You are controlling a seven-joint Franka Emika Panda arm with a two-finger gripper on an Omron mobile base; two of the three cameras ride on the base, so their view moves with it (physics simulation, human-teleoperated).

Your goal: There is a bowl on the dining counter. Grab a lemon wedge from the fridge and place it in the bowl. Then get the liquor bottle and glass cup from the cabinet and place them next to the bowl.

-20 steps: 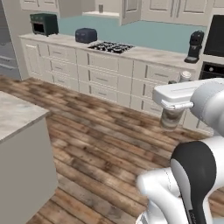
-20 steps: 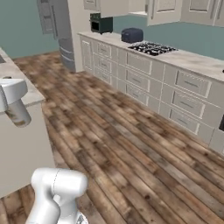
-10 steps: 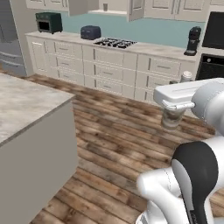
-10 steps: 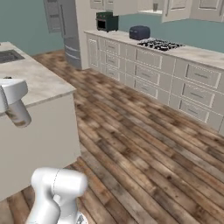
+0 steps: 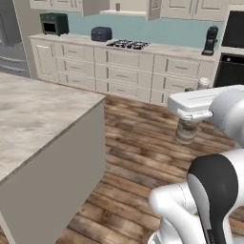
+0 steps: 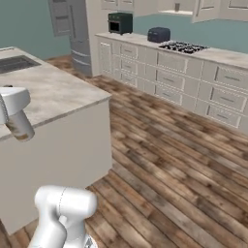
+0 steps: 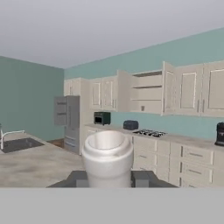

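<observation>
Liquor bottle [image 7: 107, 158] upright between closed jaws.

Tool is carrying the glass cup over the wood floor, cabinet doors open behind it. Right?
Not the cup. The tool is shut on the liquor bottle: the hand view shows its pale cap between the fingers, and the left base view shows its brownish body hanging over the wood floor. The cabinet doors are open.

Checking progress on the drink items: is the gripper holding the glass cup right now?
No, the gripper is shut on the liquor bottle, whose pale cap and neck rise between the finger tips in the hand view.
</observation>
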